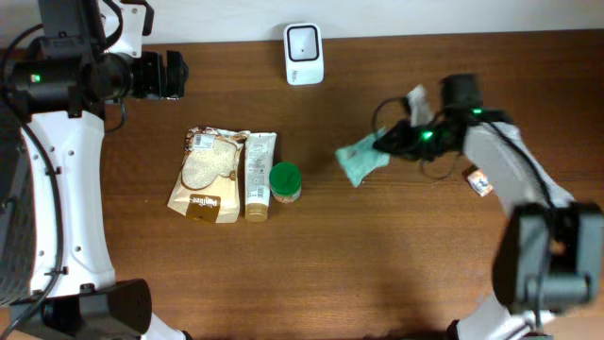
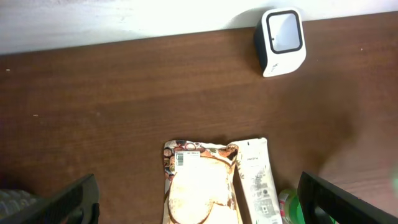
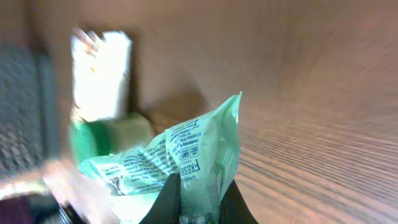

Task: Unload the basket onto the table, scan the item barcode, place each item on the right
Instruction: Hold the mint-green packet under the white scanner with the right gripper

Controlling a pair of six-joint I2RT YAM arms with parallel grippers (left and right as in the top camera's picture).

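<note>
A: Status of right fingers [image 3: 166, 202]?
B: Pinched tight on one edge of the green packet [image 1: 361, 161]; printed side toward the wrist camera.
A: Location of green packet?
B: Right of centre over the counter [image 1: 377, 264], right of the green-lidded jar [image 1: 285, 181], nearer than the scanner [image 1: 304, 54] at the far edge.
A: Left fingers [image 2: 71, 202]?
B: Spread wide at far left, gripping nothing. Tube [image 1: 258, 175] and bread bag [image 1: 208, 175] side by side, left of the jar.

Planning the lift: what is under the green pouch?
Only wooden table shows around the green pouch, pinched by the right gripper; directly beneath it is covered.
</note>
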